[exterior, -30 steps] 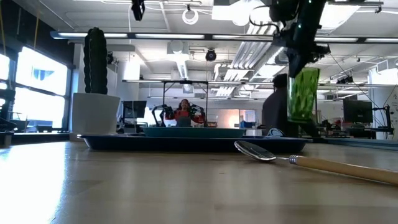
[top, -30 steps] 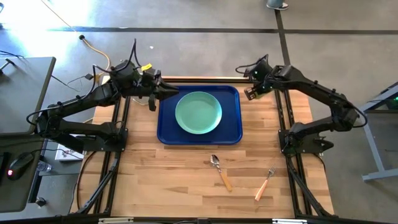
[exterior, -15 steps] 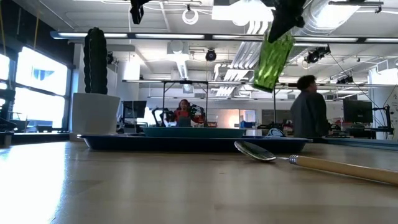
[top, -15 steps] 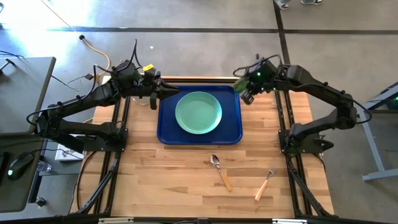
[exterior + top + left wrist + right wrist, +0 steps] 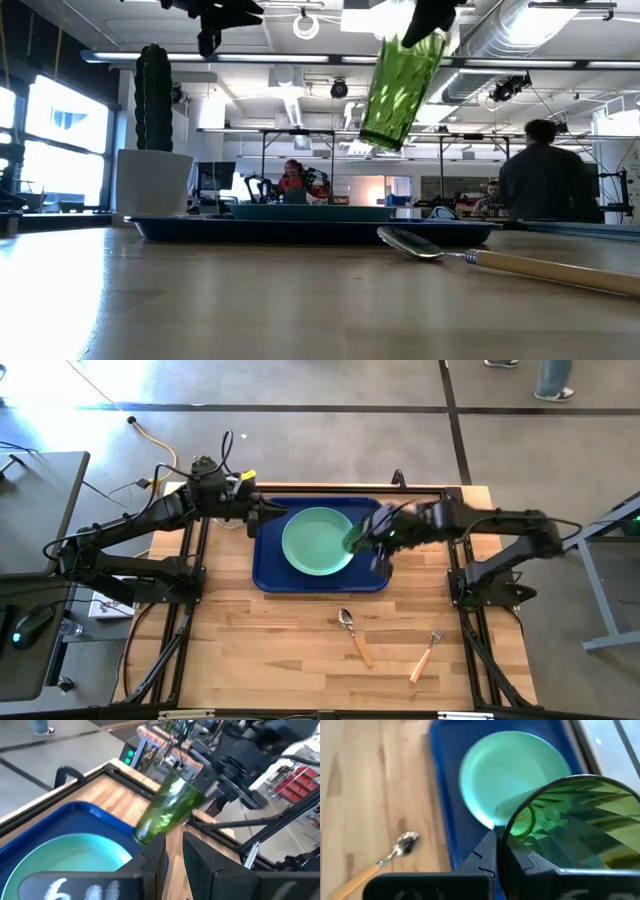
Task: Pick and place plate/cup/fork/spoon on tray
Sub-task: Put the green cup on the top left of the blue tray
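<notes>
The cup (image 5: pixel 356 538) hangs tilted above the tray (image 5: pixel 266 550) at the plate's (image 5: pixel 317 541) three o'clock edge, its rim pinched by the right gripper (image 5: pixel 378 536). The plate already lies on the tray, while spoon (image 5: pixel 354 636) and fork (image 5: pixel 424 656) wait on the table toward six o'clock. The left gripper (image 5: pixel 262 516) hovers at nine o'clock, fingers slightly parted around nothing.

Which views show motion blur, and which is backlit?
High view: the right tool and cup smear over the tray. Left wrist view: the cup streaks. Low view: bright windows and ceiling lights leave the cactus a dark silhouette.
</notes>
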`<state>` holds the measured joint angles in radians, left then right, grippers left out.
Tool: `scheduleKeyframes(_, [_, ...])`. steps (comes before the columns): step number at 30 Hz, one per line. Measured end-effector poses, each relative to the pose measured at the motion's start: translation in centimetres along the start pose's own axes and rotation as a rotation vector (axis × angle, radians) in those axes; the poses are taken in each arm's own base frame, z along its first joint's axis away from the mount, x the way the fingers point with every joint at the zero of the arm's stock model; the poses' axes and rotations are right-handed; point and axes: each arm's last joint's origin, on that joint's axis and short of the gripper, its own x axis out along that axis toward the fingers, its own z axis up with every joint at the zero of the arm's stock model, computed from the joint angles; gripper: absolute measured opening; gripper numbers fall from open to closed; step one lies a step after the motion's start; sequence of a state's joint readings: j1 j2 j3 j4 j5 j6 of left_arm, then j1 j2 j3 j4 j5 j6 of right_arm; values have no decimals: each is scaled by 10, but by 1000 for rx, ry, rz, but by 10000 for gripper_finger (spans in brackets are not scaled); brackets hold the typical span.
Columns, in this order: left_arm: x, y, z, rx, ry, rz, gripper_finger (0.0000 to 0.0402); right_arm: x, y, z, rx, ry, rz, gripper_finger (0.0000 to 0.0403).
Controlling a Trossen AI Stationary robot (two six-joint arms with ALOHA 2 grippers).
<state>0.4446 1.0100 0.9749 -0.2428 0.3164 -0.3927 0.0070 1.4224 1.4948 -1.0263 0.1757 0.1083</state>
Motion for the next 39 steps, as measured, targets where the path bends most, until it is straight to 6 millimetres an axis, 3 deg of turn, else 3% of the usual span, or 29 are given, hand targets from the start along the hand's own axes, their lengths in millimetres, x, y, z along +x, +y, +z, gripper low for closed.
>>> scheduleKeyframes(8, [0, 3, -7, -23, 70, 34, 56, 34, 52, 18, -240, 3, 77, 0])
scheduleKeyframes(19, [-1, 6, -12, -65, 109, 95, 56, 46, 106, 40, -474, -20, 222, 0])
scheduleKeyframes(30, [-1, 7, -13, -68, 113, 121, 56, 81, 151, 27, -612, 75, 289, 0])
scheduleKeyframes(39, [-1, 7, -13, -68, 113, 121, 56, 111, 171, 11, -634, 190, 278, 0])
